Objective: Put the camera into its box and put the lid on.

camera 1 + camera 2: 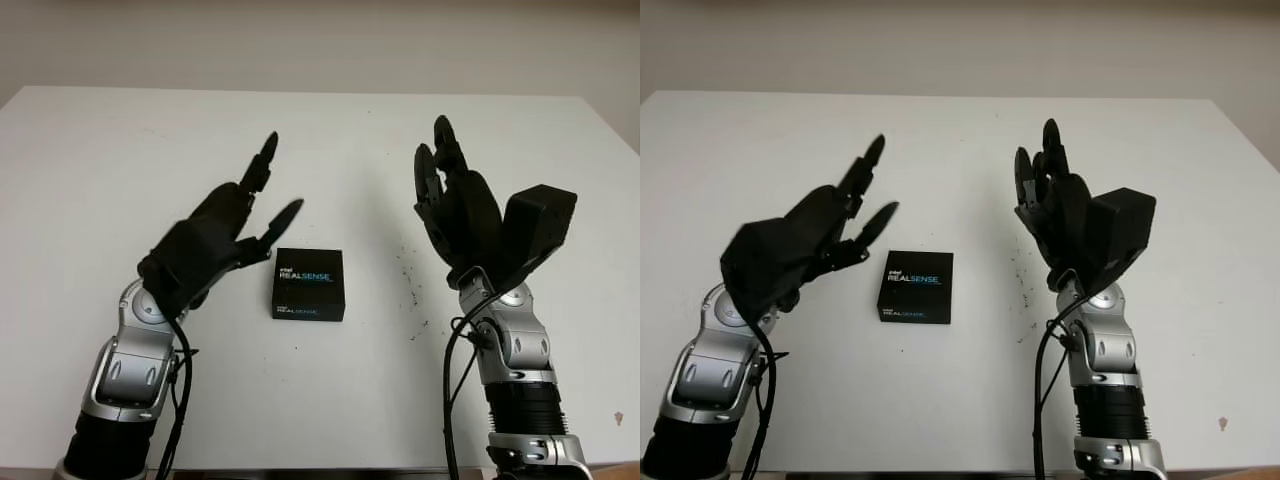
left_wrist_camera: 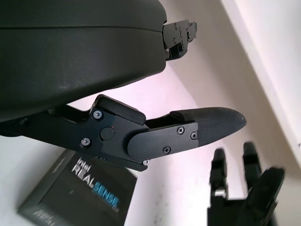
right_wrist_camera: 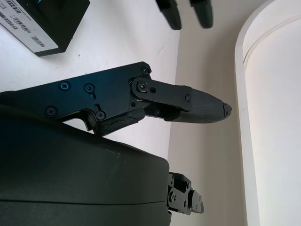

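Right wrist view alone catches the box's [image 1: 308,283] barcode label — box closed, between the raised empty open left hand [image 1: 215,235] and right hand [image 1: 460,205].

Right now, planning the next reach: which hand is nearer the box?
The left hand; its fingertips hang well above the box's height, while the right hand stands farther off.

Two matte black three-finger hands: left hand [image 1: 215,240] at centre left of the head view, right hand [image 1: 462,205] at centre right. Smooth black shells; finger links joined by plates with small black screws [image 3: 147,86]. Silver-grey forearm joints [image 1: 135,355] with ribbed black collars toward the bottom edge. Thin black cables [image 1: 452,385] looping beside each wrist.
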### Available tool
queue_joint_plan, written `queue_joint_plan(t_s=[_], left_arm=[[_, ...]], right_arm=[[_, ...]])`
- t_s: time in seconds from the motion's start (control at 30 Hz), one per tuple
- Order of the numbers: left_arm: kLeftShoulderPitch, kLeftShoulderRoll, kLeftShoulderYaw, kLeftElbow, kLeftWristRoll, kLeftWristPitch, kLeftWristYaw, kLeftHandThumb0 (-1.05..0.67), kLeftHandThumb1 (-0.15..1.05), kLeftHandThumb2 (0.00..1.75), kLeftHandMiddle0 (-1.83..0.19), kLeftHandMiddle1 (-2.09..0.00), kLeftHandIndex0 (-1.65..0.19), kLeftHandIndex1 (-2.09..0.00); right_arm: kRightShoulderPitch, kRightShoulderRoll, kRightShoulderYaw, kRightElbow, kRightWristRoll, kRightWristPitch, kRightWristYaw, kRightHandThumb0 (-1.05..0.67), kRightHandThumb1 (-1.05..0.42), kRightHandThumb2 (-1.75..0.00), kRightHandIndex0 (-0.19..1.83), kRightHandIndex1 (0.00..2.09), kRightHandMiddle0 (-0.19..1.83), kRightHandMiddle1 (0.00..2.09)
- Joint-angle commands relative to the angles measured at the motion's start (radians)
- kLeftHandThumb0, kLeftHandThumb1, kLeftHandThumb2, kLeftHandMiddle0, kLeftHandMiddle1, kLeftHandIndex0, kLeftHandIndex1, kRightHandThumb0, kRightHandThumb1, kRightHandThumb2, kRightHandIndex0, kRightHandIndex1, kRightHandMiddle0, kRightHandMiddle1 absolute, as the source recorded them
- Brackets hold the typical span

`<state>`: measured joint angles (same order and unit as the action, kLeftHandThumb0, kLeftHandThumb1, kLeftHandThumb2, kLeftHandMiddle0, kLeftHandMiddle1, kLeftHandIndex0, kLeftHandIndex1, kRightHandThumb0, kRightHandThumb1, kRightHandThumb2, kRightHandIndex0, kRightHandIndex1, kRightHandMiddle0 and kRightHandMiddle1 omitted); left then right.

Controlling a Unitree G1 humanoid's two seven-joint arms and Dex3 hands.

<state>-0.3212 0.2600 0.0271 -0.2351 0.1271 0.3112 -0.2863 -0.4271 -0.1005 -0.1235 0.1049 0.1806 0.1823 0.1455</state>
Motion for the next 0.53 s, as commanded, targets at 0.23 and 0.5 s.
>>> queue_joint_plan(t_s=[0.23, 0.5], left_arm=[[-0.090, -0.057, 0.153, 0.143, -0.181, -0.024, 0.119, -0.84, 1.05, 0.67, 0.19, 0.00, 0.19, 0.00], [-0.100, -0.142, 0.261, 0.273, -0.413, -0.173, 0.114, -0.79, 1.05, 0.64, 0.19, 0.00, 0.19, 0.00]], right_arm=[[-0.007, 0.010, 0.021, 0.001, -0.018, -0.038, -0.008, -0.63, -1.05, -0.61, -0.19, 0.01, -0.18, 0.04], [0.012, 0.007, 0.043, 0.018, -0.038, -0.027, -0.009, -0.67, -1.05, -0.63, -0.19, 0.00, -0.19, 0.00]])
